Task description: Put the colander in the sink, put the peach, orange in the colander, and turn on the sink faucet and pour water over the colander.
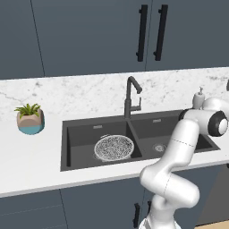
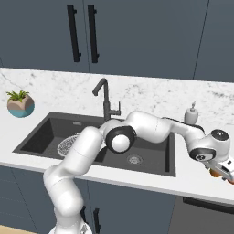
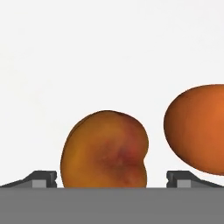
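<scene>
The white mesh colander [image 1: 114, 147] sits in the left basin of the dark sink [image 1: 67, 127], also seen from the right base as the colander [image 2: 68, 145]. The black faucet [image 1: 131, 96] stands behind the divider, and no water runs. My arm reaches far right over the counter. In the hand view the reddish peach [image 3: 105, 151] lies between the two fingertips [image 3: 43, 179] of my open gripper [image 3: 112, 179], with a gap on each side. The brighter orange [image 3: 199, 129] rests just right of it. A bit of fruit [image 2: 213, 172] shows under the gripper [image 2: 222, 173].
A white soap dispenser [image 2: 191, 113] stands on the counter behind the right basin, close to my forearm. A potted plant [image 1: 30, 118] sits far left on the white counter [image 1: 31, 161]. Dark cabinets with black handles hang above.
</scene>
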